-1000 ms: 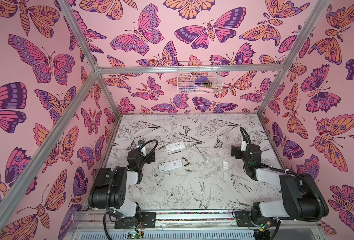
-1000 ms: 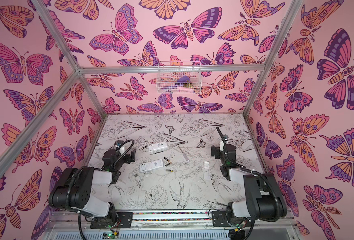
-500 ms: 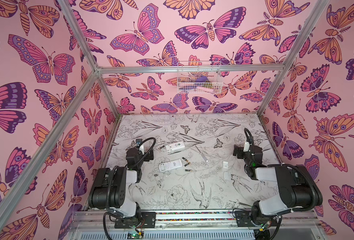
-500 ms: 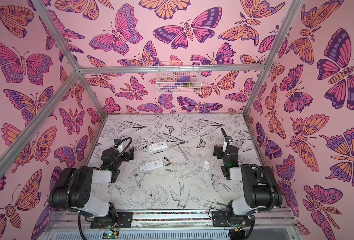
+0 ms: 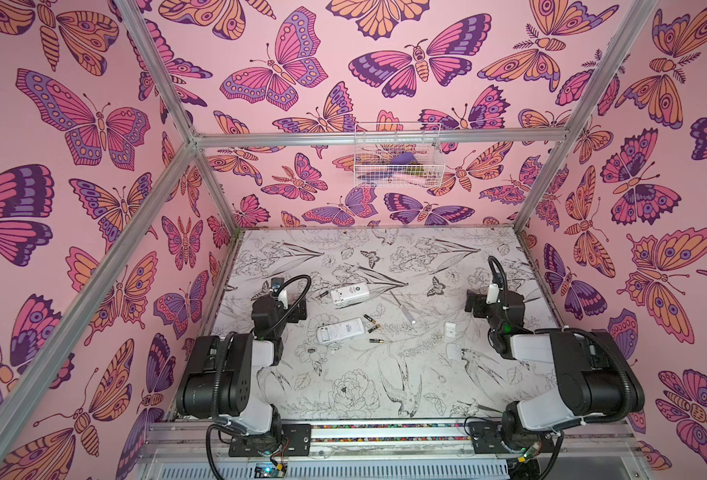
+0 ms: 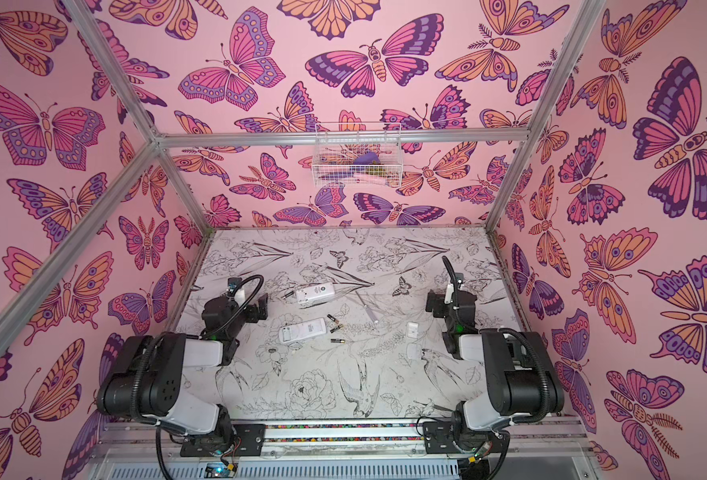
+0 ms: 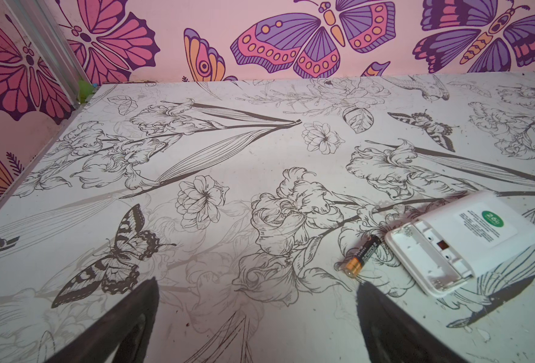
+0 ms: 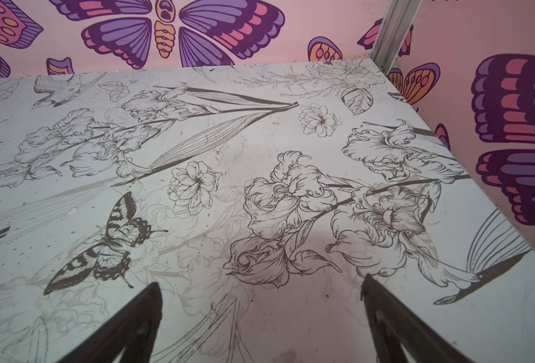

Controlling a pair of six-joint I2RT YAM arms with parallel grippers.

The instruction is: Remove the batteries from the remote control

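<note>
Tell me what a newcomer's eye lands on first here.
The pink butterfly walls dominate all around. In the middle lie two white remotes, far remote and near remote, backs up, with loose batteries scattered beside them. A wire basket hangs on the back wall.

Remote (image 7: 480,242) smooth white plastic; battery (image 7: 363,255) glossy black wrap, gold end probably metal; table (image 7: 244,163) matt printed sheet, scuffed; frame bar (image 5: 281,139) metal.

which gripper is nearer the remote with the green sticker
Left. The left gripper is just beside the remote; the right gripper is far off, beyond the screwdriver.
</note>
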